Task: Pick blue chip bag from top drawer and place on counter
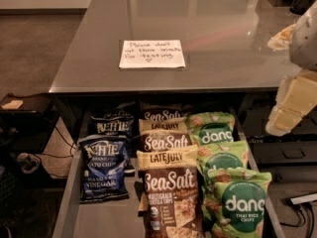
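Observation:
The blue chip bag (105, 168), bright blue with white "Kettle" and "Vinegar" lettering, lies flat in the left row of the open top drawer (69, 202). A darker Kettle bag (113, 123) lies just behind it. The dark grey glossy counter (218, 38) sits above the drawer and bears a white handwritten note (151, 53). My gripper (292, 108), cream-coloured, hangs at the right edge of the view, over the counter's right front corner and above the drawer's right side, far from the blue bag. It holds nothing that I can see.
The drawer's middle row holds brown Late July Sea Salt bags (168, 192). The right row holds green Dang bags (237, 202). A low dark shelf (20, 105) and cables (29, 162) lie on the floor to the left.

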### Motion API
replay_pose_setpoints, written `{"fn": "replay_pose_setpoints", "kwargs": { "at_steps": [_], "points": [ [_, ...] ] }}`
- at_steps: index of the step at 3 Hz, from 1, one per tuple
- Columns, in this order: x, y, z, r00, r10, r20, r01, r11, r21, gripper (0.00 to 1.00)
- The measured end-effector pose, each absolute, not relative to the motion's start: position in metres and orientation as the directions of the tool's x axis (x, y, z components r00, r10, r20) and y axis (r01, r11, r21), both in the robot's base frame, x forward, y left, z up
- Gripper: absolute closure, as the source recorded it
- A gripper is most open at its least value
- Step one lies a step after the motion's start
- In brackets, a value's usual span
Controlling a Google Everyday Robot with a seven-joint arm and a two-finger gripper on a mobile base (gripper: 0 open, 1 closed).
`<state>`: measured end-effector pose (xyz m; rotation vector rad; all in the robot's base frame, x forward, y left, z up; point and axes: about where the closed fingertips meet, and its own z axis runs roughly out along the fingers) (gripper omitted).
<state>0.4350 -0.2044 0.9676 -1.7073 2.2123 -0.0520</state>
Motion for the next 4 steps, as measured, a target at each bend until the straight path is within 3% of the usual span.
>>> {"fn": "replay_pose_setpoints", "kwargs": {
  "at_steps": [2,4],
  "points": [
    [0.437,-0.153,0.932,-0.209,-0.899,-0.384,-0.930,0.304,-0.207,0.00],
    [0.432,-0.056,0.885,-0.175,-0.794,-0.582,-0.960,0.270,-0.079,0.00]
  ]
}}
